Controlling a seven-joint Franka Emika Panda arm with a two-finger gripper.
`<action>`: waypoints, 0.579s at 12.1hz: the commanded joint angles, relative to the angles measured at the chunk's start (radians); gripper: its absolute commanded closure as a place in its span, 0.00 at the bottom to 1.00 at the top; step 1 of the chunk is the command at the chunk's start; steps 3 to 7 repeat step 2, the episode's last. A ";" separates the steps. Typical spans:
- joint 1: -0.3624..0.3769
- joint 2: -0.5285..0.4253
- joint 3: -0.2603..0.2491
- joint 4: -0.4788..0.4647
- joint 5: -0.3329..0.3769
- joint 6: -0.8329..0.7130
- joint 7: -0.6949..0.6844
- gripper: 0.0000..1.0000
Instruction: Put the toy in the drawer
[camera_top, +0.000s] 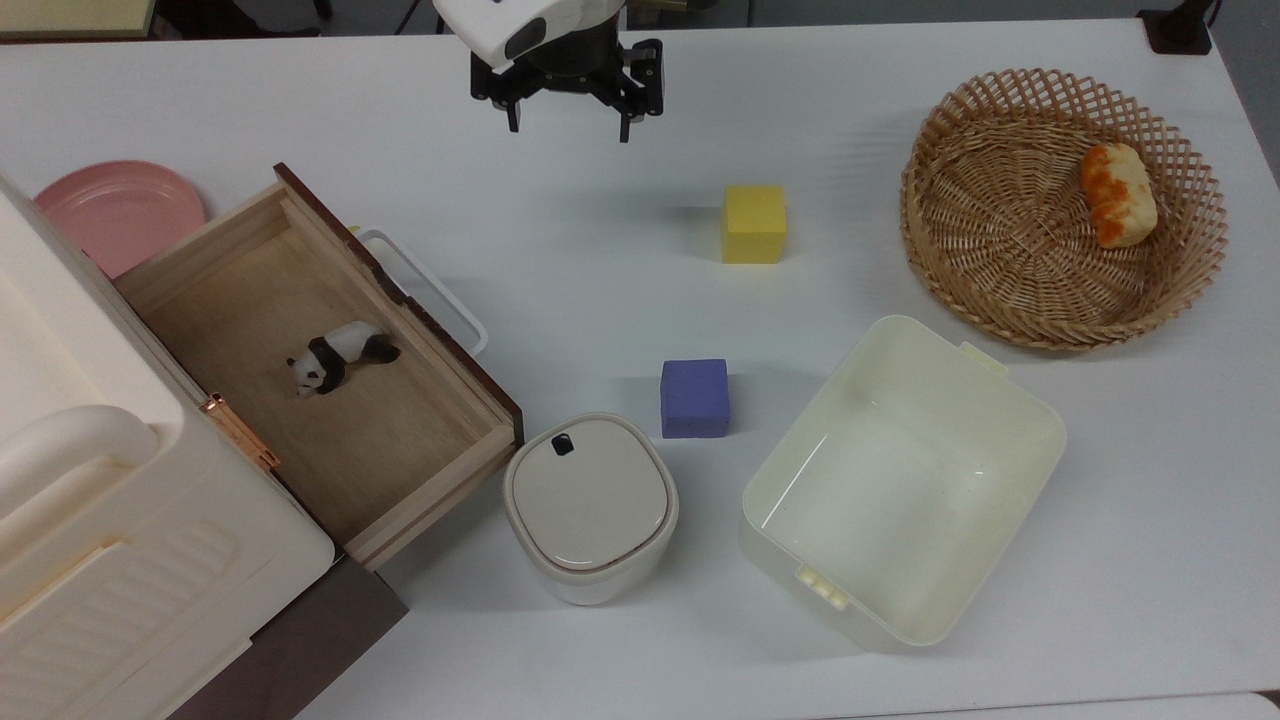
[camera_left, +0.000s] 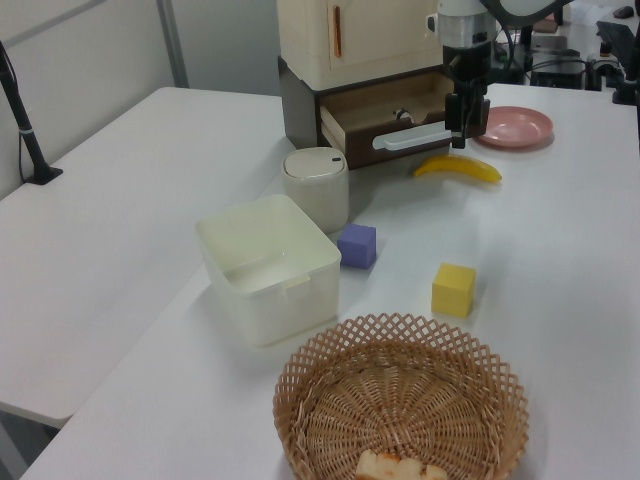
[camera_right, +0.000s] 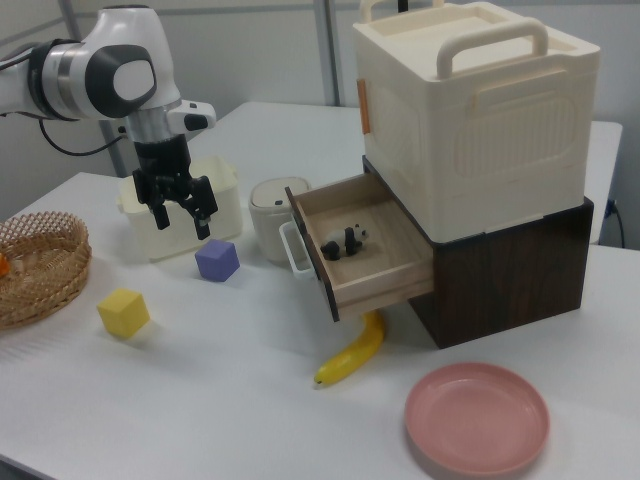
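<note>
- Overhead, in the top view, the toy (camera_top: 340, 358) lies inside the open drawer (camera_top: 400, 450); the tool (camera_top: 567, 118) hangs spread and empty above the white counter (camera_top: 600, 250).
- Seen in the left view, the tool (camera_left: 457, 135) is above a banana (camera_left: 458, 167).
- Seen in the right view, the empty tool (camera_right: 182, 218) hovers over the purple cube (camera_right: 217, 260), well apart from the toy (camera_right: 343, 243).

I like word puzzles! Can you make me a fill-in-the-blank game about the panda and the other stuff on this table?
1. The toy is lying inside the open ____.
2. The gripper hangs above the table with its fingers ____.
3. The bread sits in the wicker ____.
4. The cube nearest the lidded pot is ____.

Missing words: drawer; open; basket; purple
</note>
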 joint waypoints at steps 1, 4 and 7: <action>-0.015 -0.037 0.010 -0.042 0.014 0.028 -0.022 0.00; -0.020 -0.035 0.010 -0.041 0.014 0.028 -0.022 0.00; -0.020 -0.035 0.010 -0.041 0.014 0.028 -0.022 0.00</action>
